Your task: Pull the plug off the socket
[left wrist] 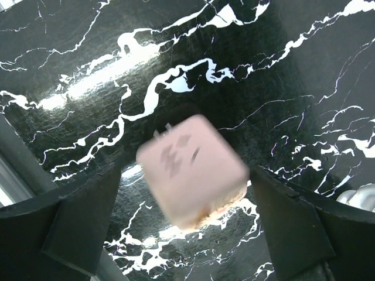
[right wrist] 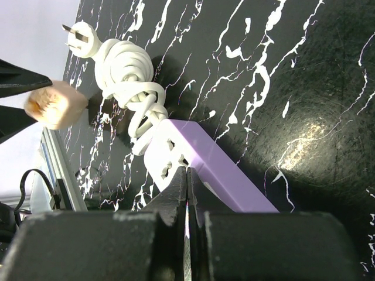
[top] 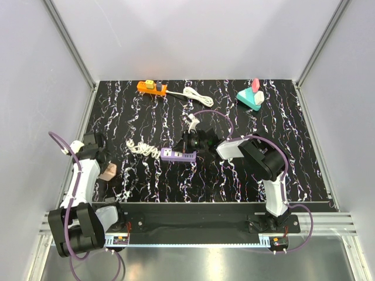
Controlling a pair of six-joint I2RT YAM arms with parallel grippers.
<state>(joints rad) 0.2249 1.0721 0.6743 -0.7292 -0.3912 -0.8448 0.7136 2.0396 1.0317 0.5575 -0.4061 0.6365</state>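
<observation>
L gripper at far left of table: jaws spread wide, released, gripping nothing. Plug sits btwn the two fingers w/ a gap showing on each side. Can't tell if it rests on the table. Plug = pale pink cube-ish block, rounded corners, dark slot marks on the face twd wrist cam, blurred there. It's well apart from the socket strip, off to that strip's left. Coiled white cord lies bunched btwn them, joined to strip's left end, its own two-pin plug free at the far end. Strip = purple bar, flat on table near centre, slots empty. R gripper: jaws clenched tight together, holding nothing, tips touching strip's top by the slots.
</observation>
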